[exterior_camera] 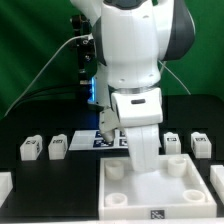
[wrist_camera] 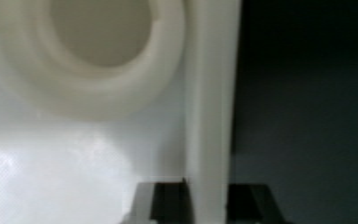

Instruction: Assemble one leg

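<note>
Standing on the black desk [exterior_camera: 60,190], exterior view: one large white square tray part [exterior_camera: 108,185] with round corner sockets, nearest the camera, and four small white tagged legs in a row behind it, all resting on the desk.

Far-left leg [exterior_camera: 30,149] and inner-left leg [exterior_camera: 58,147]: near each other on the exterior view's left.

Inner-right leg [exterior_camera: 172,141] and far-right leg [exterior_camera: 200,144]: on the exterior view's right. All four lie apart from the tray part.

Marker board [exterior_camera: 108,141]: flat on the desk behind the tray part, partly hidden by the arm [exterior_camera: 135,60].

Arm: white, reaching straight down to the tray part's far edge, between the two pairs of legs.

Wrist view: tray part's white surface close up, with one round socket [wrist_camera: 96,35] and an upright white wall [wrist_camera: 211,100] running between two dark fingers [wrist_camera: 167,207].

Fingers: flanking that wall; they are closed on it.
</note>
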Robot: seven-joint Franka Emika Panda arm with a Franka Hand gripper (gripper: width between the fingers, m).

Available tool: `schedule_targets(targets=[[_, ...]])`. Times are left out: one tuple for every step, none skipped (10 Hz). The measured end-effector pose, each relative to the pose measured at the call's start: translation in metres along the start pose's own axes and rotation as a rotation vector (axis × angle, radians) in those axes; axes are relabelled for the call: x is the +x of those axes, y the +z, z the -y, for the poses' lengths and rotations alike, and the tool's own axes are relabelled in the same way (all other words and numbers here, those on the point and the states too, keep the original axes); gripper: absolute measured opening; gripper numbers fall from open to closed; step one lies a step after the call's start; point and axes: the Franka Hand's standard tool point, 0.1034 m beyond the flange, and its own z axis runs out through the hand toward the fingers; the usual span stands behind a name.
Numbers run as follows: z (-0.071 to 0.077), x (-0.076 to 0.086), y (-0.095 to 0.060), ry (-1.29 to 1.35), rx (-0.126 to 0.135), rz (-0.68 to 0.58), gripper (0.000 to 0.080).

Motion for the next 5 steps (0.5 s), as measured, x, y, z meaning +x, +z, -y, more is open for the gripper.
schedule_targets(targets=[[-0.006, 0.005, 0.000, 0.009, -0.007, -0.005, 0.0069], [-0.007, 0.010, -0.001, 0.016, -0.009, -0.007, 0.0069], [-0.012, 0.013, 0.000, 0.019, -0.012, -0.011, 0.0069], [-0.015, 0.015, 0.001, 0.027, -0.008, -0.014, 0.0069], [-0.016, 0.019, 0.002, 0.030, 0.007, -0.016, 0.0070]])
